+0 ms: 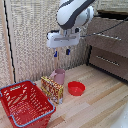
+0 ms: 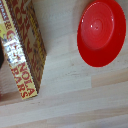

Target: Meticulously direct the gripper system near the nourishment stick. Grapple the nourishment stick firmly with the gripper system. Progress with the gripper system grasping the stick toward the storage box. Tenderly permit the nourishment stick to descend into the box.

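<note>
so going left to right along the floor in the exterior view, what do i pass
red mesh basket → granola bar box → red bowl. The pink mug sits behind the box, overlapping it, so I leave it unplaced.

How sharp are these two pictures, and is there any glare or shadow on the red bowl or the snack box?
Exterior view: soft and low in detail, evenly lit; the gripper hangs above the snack box, whose print is unreadable; faint shadow beside the red bowl. Wrist view: slightly blurred, yet large letters on the snack box can be read; the red bowl shows a mild sheen and a soft shadow at its edge.
</note>
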